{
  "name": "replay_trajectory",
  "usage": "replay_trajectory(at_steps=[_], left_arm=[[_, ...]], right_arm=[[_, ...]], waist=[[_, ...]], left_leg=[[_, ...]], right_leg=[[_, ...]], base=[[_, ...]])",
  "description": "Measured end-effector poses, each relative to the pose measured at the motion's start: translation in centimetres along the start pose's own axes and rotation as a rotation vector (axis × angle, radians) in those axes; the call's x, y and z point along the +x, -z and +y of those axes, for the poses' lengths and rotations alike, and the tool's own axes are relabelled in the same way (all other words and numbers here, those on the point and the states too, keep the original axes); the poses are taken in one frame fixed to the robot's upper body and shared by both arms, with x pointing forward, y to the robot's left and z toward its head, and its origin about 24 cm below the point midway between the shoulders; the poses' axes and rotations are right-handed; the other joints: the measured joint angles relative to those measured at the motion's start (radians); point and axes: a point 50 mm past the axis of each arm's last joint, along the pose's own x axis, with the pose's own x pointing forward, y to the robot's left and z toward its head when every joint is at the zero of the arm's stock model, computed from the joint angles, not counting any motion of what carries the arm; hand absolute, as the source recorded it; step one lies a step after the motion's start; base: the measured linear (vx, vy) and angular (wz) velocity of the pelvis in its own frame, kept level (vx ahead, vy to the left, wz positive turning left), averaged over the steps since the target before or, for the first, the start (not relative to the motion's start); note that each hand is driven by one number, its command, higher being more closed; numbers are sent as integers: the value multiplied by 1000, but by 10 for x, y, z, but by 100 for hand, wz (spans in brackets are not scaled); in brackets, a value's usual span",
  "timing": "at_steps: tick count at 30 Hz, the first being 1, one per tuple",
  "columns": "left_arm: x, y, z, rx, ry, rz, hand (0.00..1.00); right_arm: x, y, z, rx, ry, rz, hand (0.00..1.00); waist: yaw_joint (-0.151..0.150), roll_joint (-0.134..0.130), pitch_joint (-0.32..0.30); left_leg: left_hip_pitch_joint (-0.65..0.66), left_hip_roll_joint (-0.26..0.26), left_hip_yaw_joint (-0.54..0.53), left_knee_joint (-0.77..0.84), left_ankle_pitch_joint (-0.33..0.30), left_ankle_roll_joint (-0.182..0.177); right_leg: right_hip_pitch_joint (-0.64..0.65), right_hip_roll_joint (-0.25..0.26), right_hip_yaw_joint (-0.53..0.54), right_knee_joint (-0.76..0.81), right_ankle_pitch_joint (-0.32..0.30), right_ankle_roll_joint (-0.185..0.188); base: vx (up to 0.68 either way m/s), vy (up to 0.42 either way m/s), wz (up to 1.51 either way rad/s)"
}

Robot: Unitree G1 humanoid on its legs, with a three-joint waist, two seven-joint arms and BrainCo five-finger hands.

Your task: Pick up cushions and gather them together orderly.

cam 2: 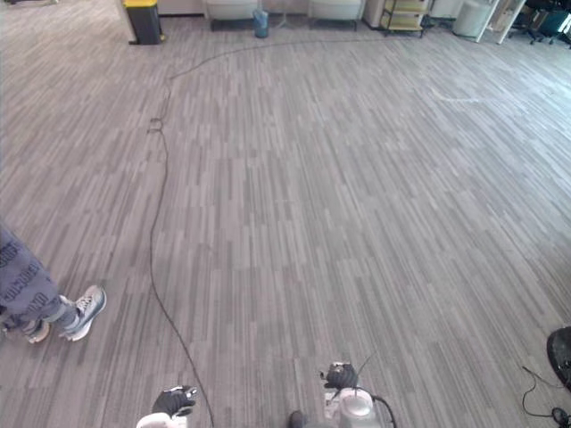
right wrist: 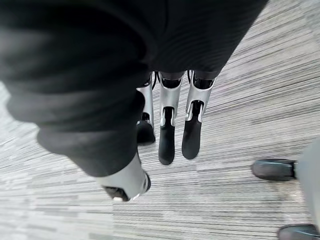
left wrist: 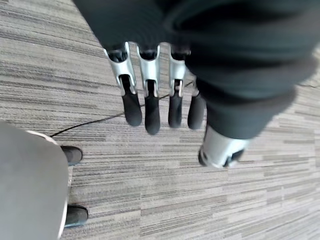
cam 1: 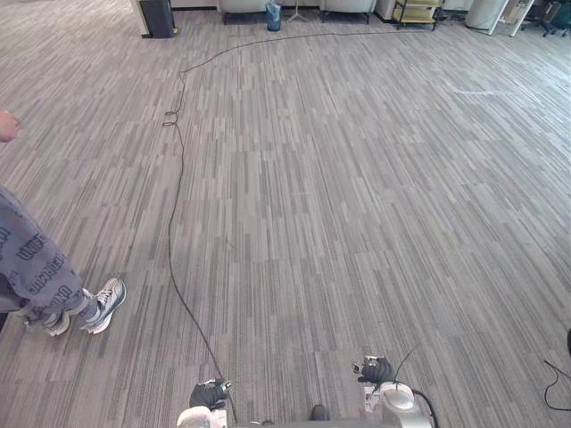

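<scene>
Carpet (cam 1: 357, 205) spreads wide, person (cam 1: 34, 267) left of left hand (left wrist: 151, 107).

The left hand (left wrist: 150, 67) and right hand (right wrist: 170, 102) hang low at the robot's sides, fingers straight, relaxed and pointing downward, thumbs apart.

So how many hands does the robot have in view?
2: the left hand hangs open over the carpet on its left, the right hand open on its right.

I get bright, even light over the floor (cam 1: 357, 196). Shadow beside the shoe (cam 1: 105, 303) at 8 o'clock is faint.
</scene>
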Motion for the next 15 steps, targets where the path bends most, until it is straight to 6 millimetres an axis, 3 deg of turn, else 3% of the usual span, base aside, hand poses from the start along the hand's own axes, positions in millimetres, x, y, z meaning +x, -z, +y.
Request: replay_trajectory(at_steps=[4, 9, 15], left_arm=[[0, 5, 1, -29, -17, 26, 0], [0, 6, 3, -52, -28, 39, 0], [1, 8, 4, -54, -32, 51, 0]], right_arm=[[0, 11, -12, 52, 49, 56, 0], [-2, 27, -19, 130, 95, 136, 0], [-3, 33, -19, 171, 108, 163, 0]], waist=[[1, -4, -5], [1, -12, -5], [3, -21, -11]], left_leg=[[-12, -9, -21, -22, 18, 24], [3, -12, -53, -95, 66, 25], [4, -17, -68, -103, 72, 27]], right_leg=[[-9, -9, -46, 0, -24, -1], [-12, -10, -82, -5, -24, -1], [-2, -13, -100, -20, -22, 0]], base=[[-88, -45, 11], [-32, -17, 25], [8, -2, 7]])
